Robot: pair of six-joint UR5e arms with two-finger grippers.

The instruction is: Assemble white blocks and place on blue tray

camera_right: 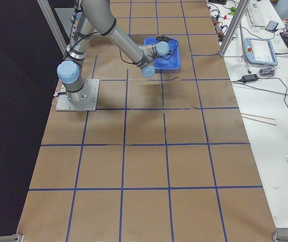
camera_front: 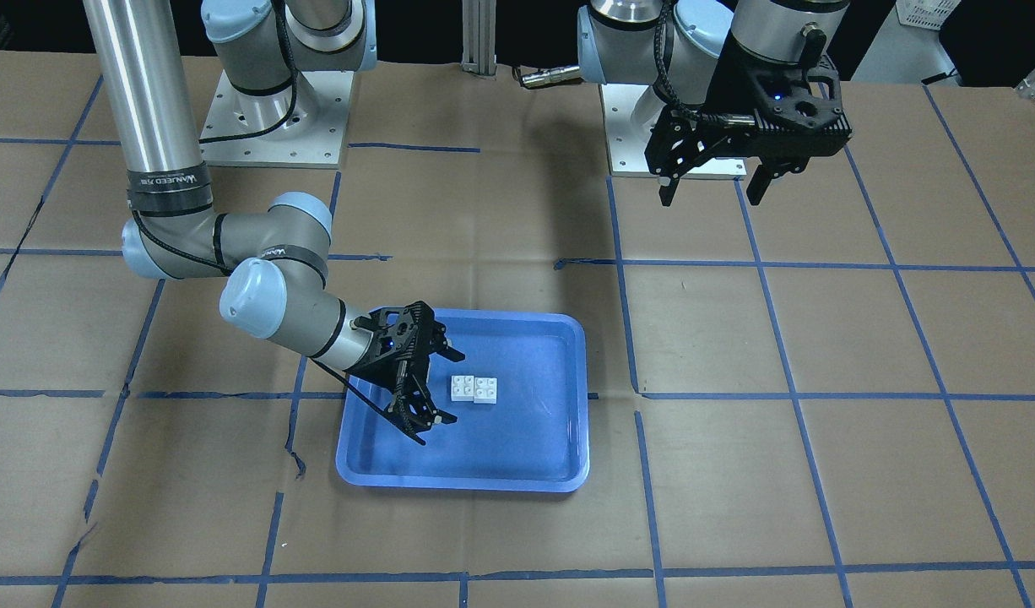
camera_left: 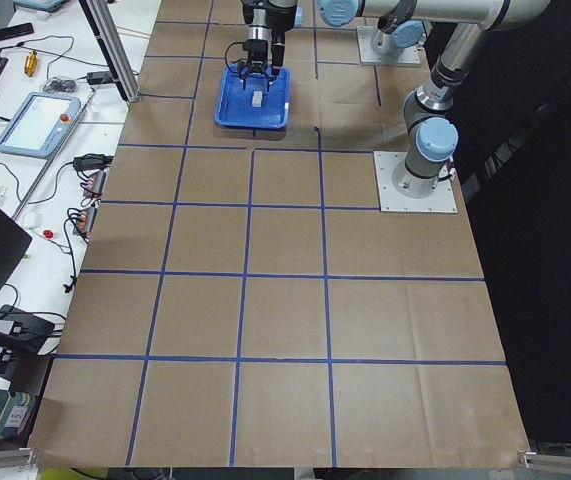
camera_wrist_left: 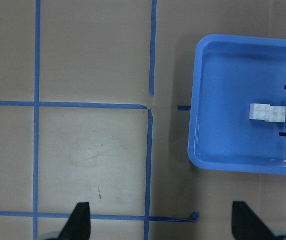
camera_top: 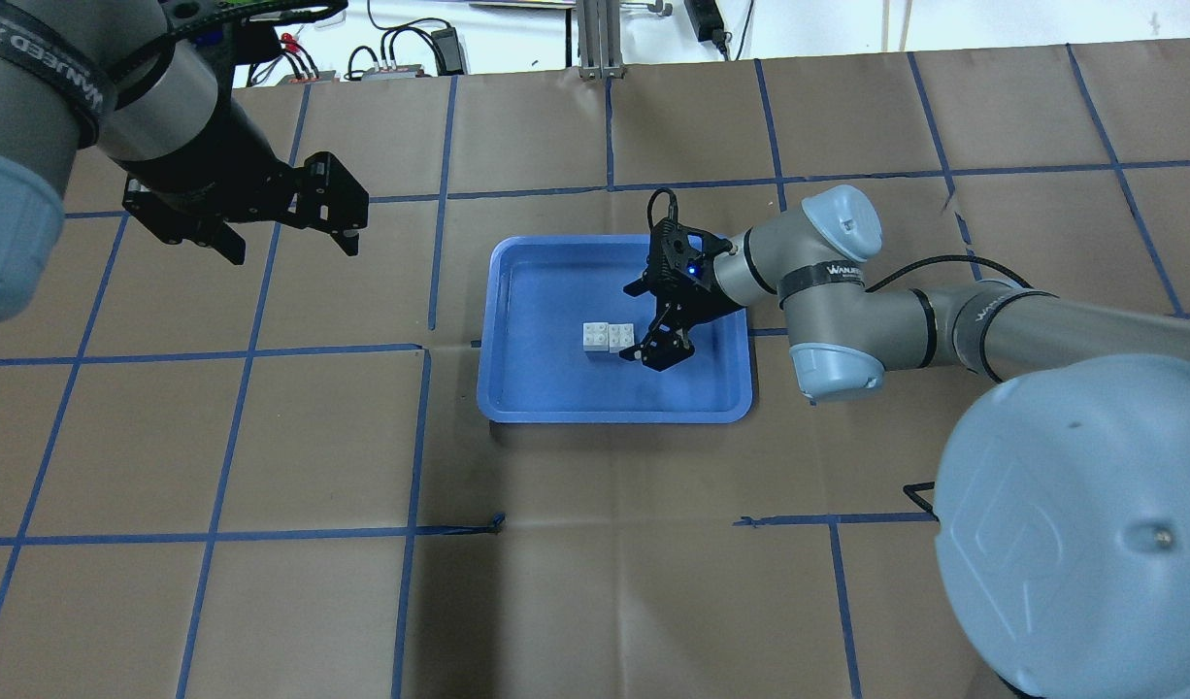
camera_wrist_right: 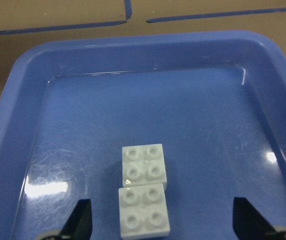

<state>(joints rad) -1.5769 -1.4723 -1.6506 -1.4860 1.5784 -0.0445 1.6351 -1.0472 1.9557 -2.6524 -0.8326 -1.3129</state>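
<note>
Hanging at the left, one left gripper (camera_top: 292,243) is spread wide above the table (camera_top: 265,437). One blue tray (camera_top: 556,383) holds two white blocks (camera_top: 608,337), touching side by side. One right gripper (camera_top: 653,351), fingers spread and empty, sits just beside them. Its wrist camera shows four studs on each.

The white brand name "WANJEED" stands on the black bands (camera_front: 170,181) around the right arm (camera_top: 906,316). It also shows on the left arm (camera_top: 32,87).

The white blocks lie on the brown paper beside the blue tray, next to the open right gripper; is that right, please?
Not quite: the white blocks lie inside the blue tray, as the right wrist view shows, next to the open right gripper.
</note>
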